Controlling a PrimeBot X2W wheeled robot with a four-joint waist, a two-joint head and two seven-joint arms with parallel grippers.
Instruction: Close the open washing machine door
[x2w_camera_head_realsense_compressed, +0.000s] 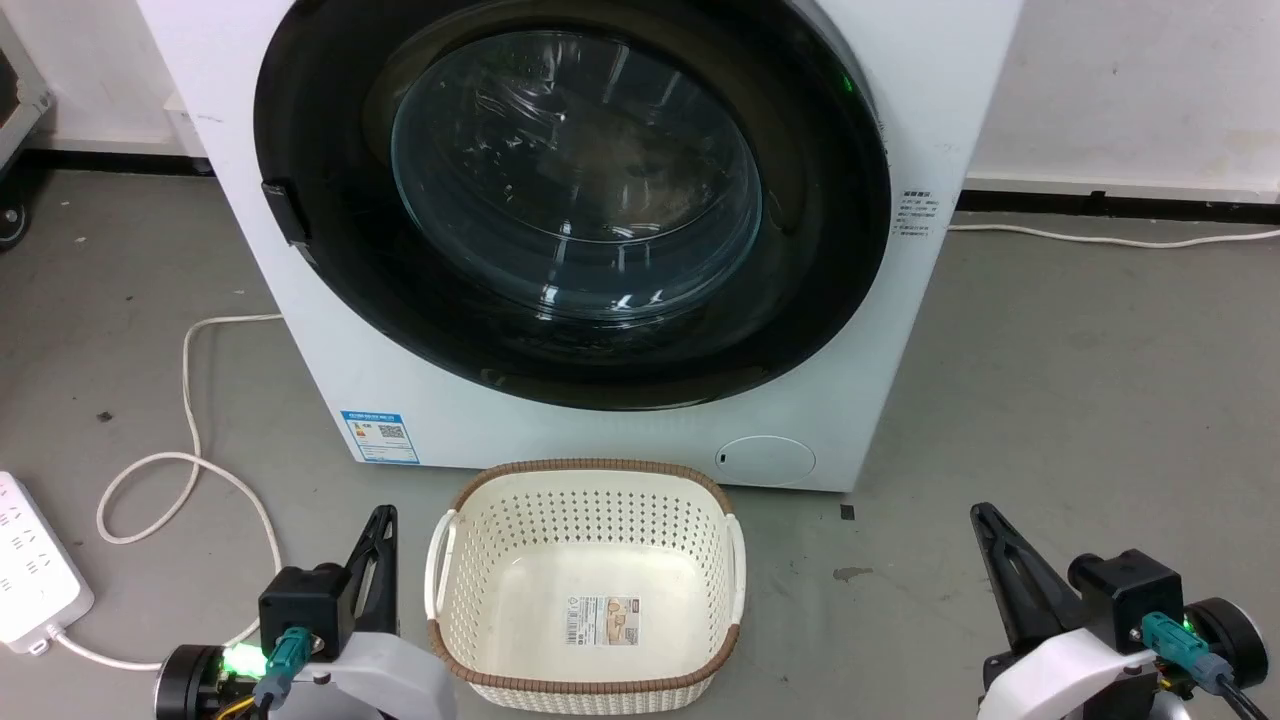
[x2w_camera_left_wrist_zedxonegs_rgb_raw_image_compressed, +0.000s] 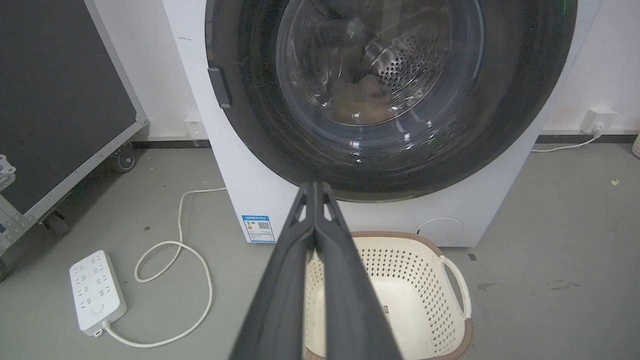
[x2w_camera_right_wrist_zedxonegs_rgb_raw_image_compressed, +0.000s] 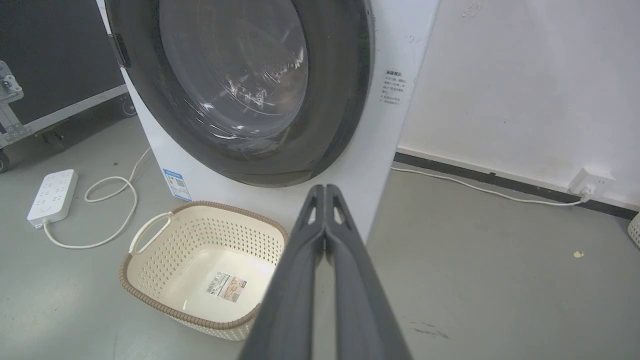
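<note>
Basket (x2w_camera_head_realsense_compressed: 585, 480) holds label sticker (x2w_camera_head_realsense_compressed: 603, 620); door (x2w_camera_head_realsense_compressed: 570, 200) flush against washer (x2w_camera_head_realsense_compressed: 600, 440); grey floor (x2w_camera_head_realsense_compressed: 1050, 380); left hand (x2w_camera_left_wrist_zedxonegs_rgb_raw_image_compressed: 315, 186), right hand (x2w_camera_right_wrist_zedxonegs_rgb_raw_image_compressed: 325, 187) pinched together, bare.

Laundry basket (x2w_camera_head_realsense_compressed: 590, 466) just before washing machine (x2w_camera_head_realsense_compressed: 330, 350)

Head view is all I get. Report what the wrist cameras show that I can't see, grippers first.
Observer: The left gripper is shut, its two fingers pressed together at the tips with nothing between them.
Operator: Now give me the right one.
Observer: The right gripper is shut as well and holds nothing.
Operator: Follow the white cable that runs off my right edge.
Observer: It runs along the foot of the wall and ends at a plug in a white wall socket, set low on the wall.
</note>
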